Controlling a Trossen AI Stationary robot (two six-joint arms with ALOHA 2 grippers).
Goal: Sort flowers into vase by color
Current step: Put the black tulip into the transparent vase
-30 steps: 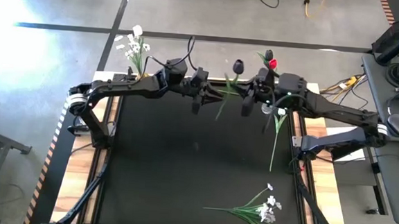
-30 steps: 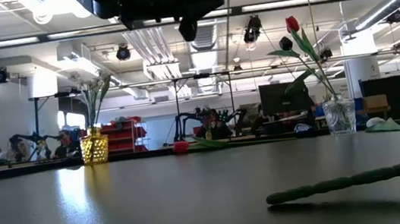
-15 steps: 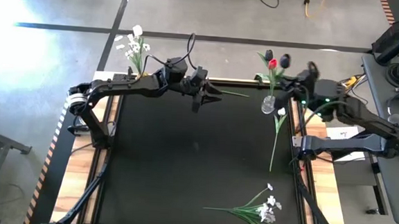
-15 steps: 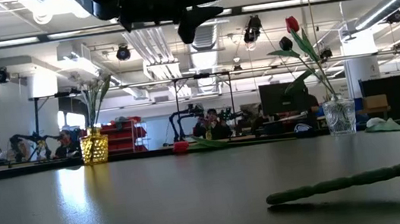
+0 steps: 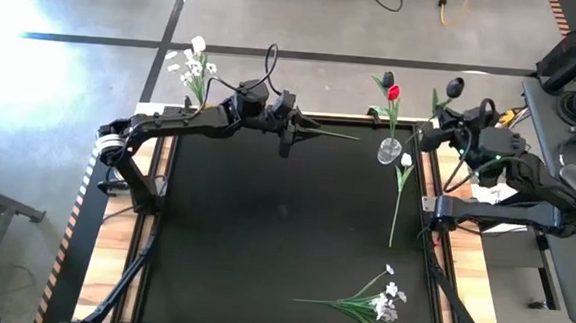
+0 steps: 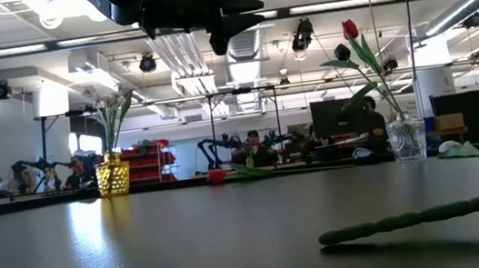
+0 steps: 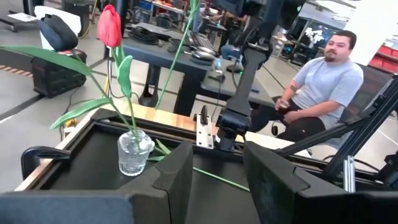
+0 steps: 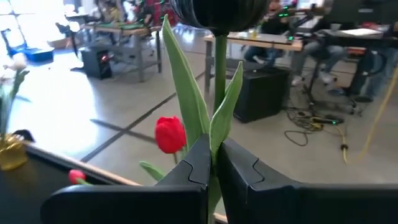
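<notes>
My right gripper (image 5: pixel 438 126) is at the table's far right corner, just right of the clear vase (image 5: pixel 390 148), and is shut on a dark tulip (image 5: pixel 455 87). The vase holds a red tulip (image 5: pixel 393 91) and another dark tulip (image 5: pixel 387 78) by their stems. My left gripper (image 5: pixel 298 133) is open and empty over the far edge, above a red tulip (image 6: pixel 216 175) lying there. A yellow vase (image 5: pixel 199 102) at the far left holds white sprays. A white tulip (image 5: pixel 405 161) lies on the table near the clear vase. My right gripper pinches the dark tulip's stem (image 8: pixel 215 140) between its two fingers, a little below the head (image 8: pixel 217 12), where the leaves wrap it. The fingers come level from the table's right side and lie across the stem. The tulip stands upright, lifted clear, and its stem (image 6: pixel 412 49) hangs below.
A leafy spray of tiny white blossoms (image 5: pixel 380 302) lies at the near right edge, and its stem (image 6: pixel 432 213) shows close in the low view. A person (image 7: pixel 317 87) sits beyond the table's right side. The middle of the black table (image 5: pixel 264 230) is bare.
My right gripper has carried the dark tulip from the middle of the far edge, close to my left gripper, toward the table's right edge, passing the clear vase. The tulip has stayed upright and clear of the table.
</notes>
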